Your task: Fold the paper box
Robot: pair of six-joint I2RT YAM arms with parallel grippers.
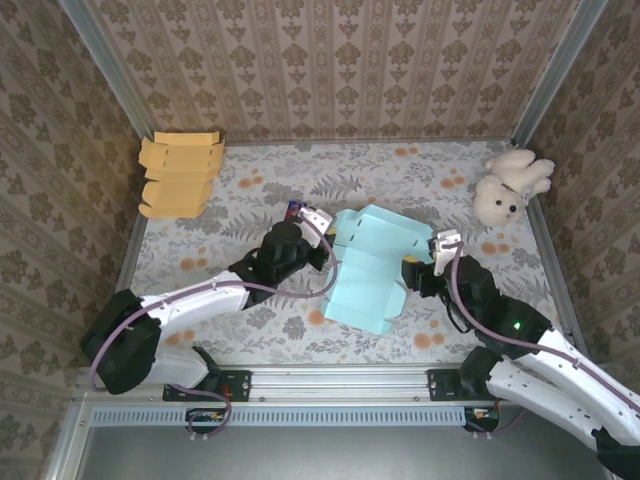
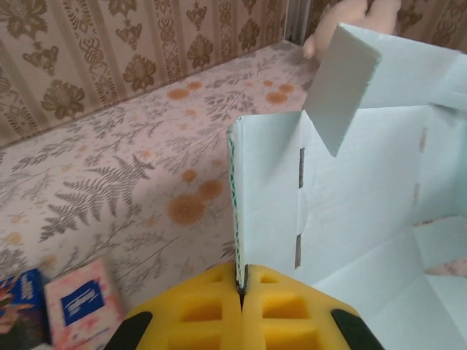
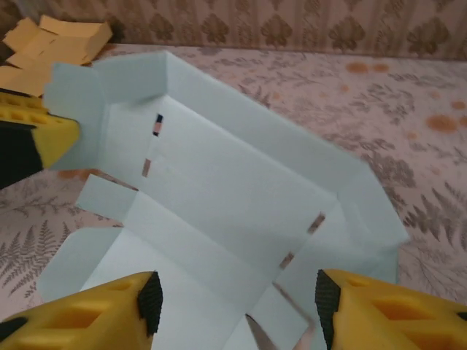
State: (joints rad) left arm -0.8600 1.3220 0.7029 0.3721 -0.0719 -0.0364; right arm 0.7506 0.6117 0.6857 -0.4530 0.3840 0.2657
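The light blue paper box lies half-formed in the middle of the table, with its left wall and a corner flap standing up. My left gripper is shut on the upright edge of that left wall, pinched thin between the yellow fingers. My right gripper hovers open at the box's right side. Its two yellow fingers are spread above the inner panels, and a small flap edge lies between them without touching. The left gripper's yellow finger shows at the box's left wall.
A partly folded tan cardboard box lies at the back left corner. A white plush toy sits at the back right. Small printed packets lie on the floral table beside my left gripper. Patterned walls close in three sides.
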